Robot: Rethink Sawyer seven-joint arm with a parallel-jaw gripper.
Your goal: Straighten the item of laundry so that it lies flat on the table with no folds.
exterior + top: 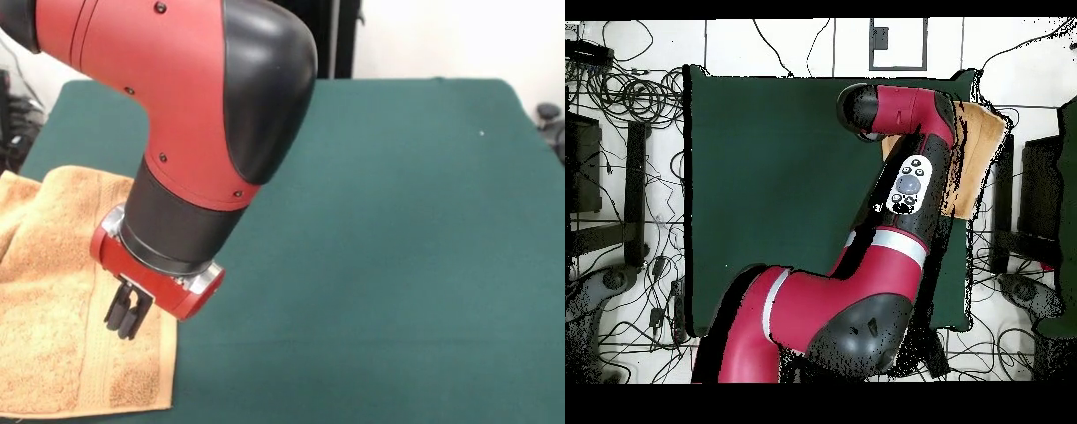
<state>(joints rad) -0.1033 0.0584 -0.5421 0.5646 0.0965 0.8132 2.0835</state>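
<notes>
Front view: the towel (pixel 53 300) lies at the desk's (pixel 380 265) left edge, partly past it. Its near part with the border band looks flat, while its upper left part is rumpled, so straightening seems unfinished. The pincer (pixel 125 316) hangs just above the towel's right border, its fingers drawn together on nothing I can see. Overhead, the arm hides most of the towel.

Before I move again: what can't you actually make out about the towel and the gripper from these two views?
- Towel, front view: its left part is cut off by the picture's edge, so remaining folds can't be judged.
- Towel, overhead view: the arm covers most of it.
- Gripper: hidden by the arm overhead; in front, whether it holds or touches cloth is unclear.
</notes>
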